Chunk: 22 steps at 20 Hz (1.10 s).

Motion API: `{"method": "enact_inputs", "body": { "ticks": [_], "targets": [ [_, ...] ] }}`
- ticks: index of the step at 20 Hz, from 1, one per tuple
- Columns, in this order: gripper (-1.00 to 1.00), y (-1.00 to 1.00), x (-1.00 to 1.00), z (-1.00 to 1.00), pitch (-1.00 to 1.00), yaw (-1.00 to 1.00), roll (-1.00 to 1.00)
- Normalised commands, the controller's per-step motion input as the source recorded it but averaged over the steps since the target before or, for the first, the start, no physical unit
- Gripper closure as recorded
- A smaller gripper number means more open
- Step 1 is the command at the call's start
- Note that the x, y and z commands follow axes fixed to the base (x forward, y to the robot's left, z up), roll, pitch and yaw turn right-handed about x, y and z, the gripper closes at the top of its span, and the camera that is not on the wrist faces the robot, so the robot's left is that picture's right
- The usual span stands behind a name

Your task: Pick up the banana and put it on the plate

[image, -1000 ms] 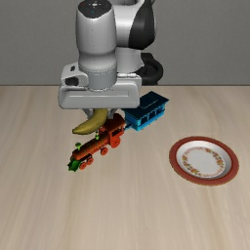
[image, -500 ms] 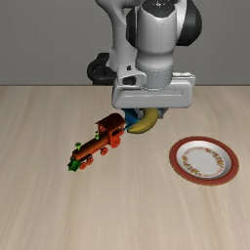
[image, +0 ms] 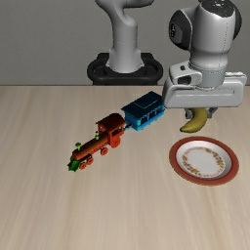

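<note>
The pincer [image: 199, 113] grips the banana [image: 193, 124] in the air above the plate's [image: 176, 161] far rim. A toy train [image: 96, 143] and a blue wagon [image: 145, 110] rest on the surface [image: 59, 205].

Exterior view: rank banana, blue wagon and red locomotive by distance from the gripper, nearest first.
1. banana: held in the gripper, hanging just under it.
2. blue wagon: to the exterior view's left of the gripper.
3. red locomotive: beyond the wagon, farther to the exterior view's left and lower in the view.
</note>
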Motion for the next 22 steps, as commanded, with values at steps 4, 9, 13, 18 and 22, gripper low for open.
{"method": "enact_inputs", "body": {
  "ticks": [4, 9, 13, 18, 22],
  "targets": [
    [1.00, 1.00, 0.00, 0.00, 0.00, 0.00, 0.00],
    [1.00, 0.00, -0.60, -0.40, 0.00, 0.00, 0.00],
    [1.00, 0.00, 0.00, -1.00, 0.00, 0.00, 0.00],
    [1.00, 0.00, 0.00, -1.00, 0.00, 0.00, 0.00],
    [-1.00, 0.00, 0.00, -0.25, 0.00, 0.00, 0.00]
  ]
}}
